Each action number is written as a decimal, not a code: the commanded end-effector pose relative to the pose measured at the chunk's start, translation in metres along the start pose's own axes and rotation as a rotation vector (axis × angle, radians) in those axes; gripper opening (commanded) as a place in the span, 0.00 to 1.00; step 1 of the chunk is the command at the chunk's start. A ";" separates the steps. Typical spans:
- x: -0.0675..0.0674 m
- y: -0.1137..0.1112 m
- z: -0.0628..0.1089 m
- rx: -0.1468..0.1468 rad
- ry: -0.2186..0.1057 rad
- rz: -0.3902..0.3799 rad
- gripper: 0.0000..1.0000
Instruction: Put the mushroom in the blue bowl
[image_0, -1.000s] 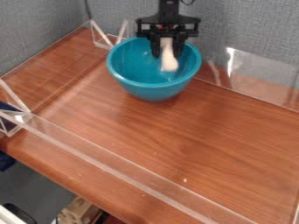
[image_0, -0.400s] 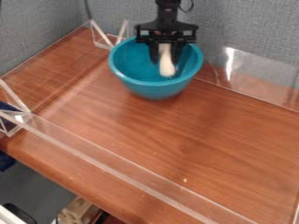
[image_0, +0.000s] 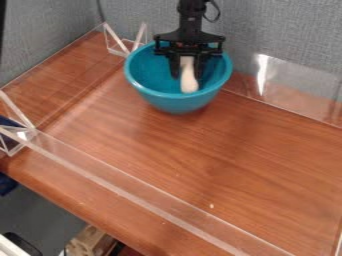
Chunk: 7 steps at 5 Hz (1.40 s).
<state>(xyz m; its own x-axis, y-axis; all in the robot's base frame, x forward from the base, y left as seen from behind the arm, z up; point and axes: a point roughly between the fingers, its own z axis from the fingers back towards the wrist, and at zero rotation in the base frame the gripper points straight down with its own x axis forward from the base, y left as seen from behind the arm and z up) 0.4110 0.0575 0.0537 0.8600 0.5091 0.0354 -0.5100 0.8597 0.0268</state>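
The blue bowl (image_0: 158, 88) stands on the wooden table at the back, near the grey wall. My gripper (image_0: 189, 58) points straight down over the bowl's right half, with its black fingers inside the rim. It is shut on the mushroom (image_0: 190, 76), which hangs with its cream stem up and its cap low in the bowl. I cannot tell whether the cap touches the bowl's floor.
Clear plastic walls (image_0: 281, 78) run around the wooden table (image_0: 201, 150), low along the front edge and taller at the back right. A grey wall stands right behind the bowl.
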 end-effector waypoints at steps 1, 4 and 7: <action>0.008 0.004 0.016 -0.013 -0.049 0.010 1.00; -0.002 0.002 0.033 -0.029 -0.063 -0.007 1.00; -0.009 0.001 0.060 -0.058 -0.090 -0.016 1.00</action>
<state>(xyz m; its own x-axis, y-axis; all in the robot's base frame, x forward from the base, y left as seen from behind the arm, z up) 0.3967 0.0518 0.0712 0.8683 0.4955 0.0240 -0.4958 0.8683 0.0134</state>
